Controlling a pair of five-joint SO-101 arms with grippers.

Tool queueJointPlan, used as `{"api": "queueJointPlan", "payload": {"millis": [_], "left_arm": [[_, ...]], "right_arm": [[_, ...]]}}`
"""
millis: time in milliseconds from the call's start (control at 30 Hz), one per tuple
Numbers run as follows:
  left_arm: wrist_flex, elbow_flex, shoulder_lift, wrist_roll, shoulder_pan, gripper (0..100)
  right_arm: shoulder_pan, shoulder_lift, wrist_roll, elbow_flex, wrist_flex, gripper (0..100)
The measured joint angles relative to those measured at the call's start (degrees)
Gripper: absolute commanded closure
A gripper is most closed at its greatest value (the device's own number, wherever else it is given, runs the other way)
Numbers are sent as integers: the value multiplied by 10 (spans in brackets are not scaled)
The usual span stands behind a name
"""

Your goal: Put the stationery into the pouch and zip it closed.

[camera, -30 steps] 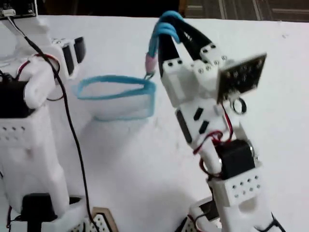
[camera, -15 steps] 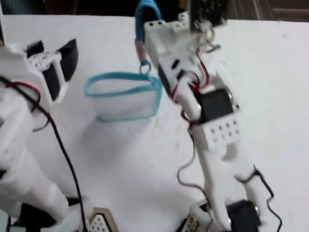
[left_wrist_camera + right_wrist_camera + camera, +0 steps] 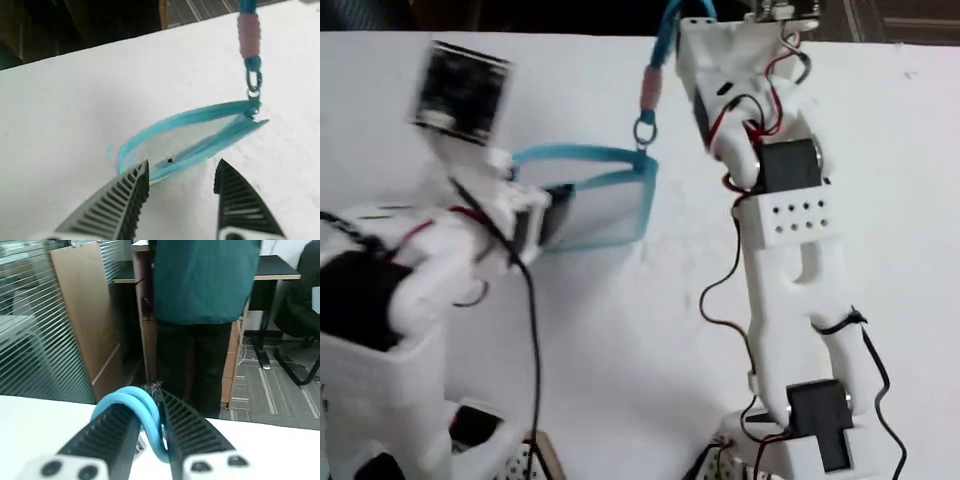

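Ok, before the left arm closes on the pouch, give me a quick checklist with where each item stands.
1. Right gripper shut on the blue strap: ok.
2. Strap linked by its ring to the zip pull at the pouch corner: ok.
3. Left gripper open, its fingers lined up with the near end of the pouch: ok.
4. Pouch zipped closed: not ok, its mouth gapes open.
5. Stationery inside the pouch: cannot tell.

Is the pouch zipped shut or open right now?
Open: the pouch has its two blue zipper edges bowed apart into a loop, and the slider sits at the end where the strap clips on.
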Motion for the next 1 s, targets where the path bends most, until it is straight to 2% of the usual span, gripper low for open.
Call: {"api": "queueJointPlan", "payload": {"millis": [200, 400, 533, 600, 800, 1000], "left_arm": [[-124, 151, -12, 0, 23, 775], [-220, 256, -15, 0, -62, 858], [-273, 296, -15, 0, -135, 867], [-311, 325, -15, 0, -150, 868], [-421, 389, -15, 0, -156, 867], [-467, 400, -15, 20, -149, 864]], "right_arm": [[8, 0, 0, 0, 0, 983], [14, -1, 0, -1, 18, 983], [-18, -30, 0, -1, 62, 983], [-38, -52, 0, -1, 77, 983], [-95, -113, 0, -2, 107, 983], [-126, -165, 0, -2, 107, 983]]}}
